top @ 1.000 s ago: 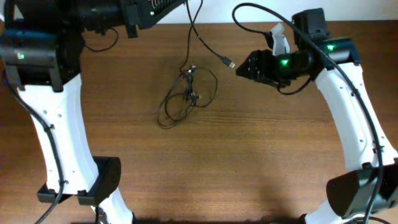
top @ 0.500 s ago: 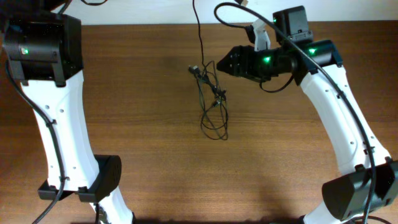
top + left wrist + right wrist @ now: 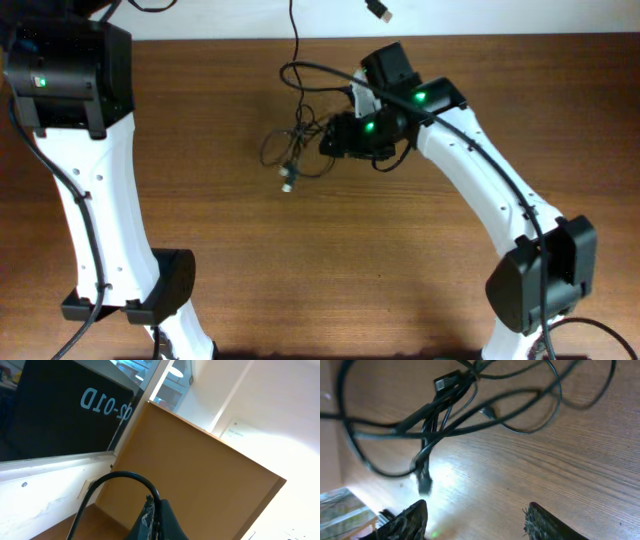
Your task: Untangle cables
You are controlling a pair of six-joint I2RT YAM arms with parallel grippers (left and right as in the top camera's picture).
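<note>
Cables [image 3: 303,140] are hanging in one looped bunch above the surface [image 3: 400,280] in the overhead view, toward its far edge. One strand is rising out past the top of the picture, where a far plug [image 3: 380,10] is hanging. A near plug [image 3: 288,185] is poking out at the near side of the bunch. The right end effector [image 3: 335,140] is hovering just beside the bunch on its right, and whether it is touching a loop cannot be told from here.

From the left wrist, the camera is facing the room, not the surface. The left end effector [image 3: 155,520] is pinching tight, and a black cord is arching out from its tips, so it is apparently holding one strand of the cables up high.

From the right wrist, the fingers [image 3: 412,517] are standing apart with bare wood between them, gripping nothing. The cables are crossing just ahead of them, several strands bundling together at one knot and wide loops spreading to the sides.

Judging from this, little is getting done so far. One strand is being lifted, but no cord is lying apart from the others, and the knot is not yet opened. Nearly all the separating is remaining
</note>
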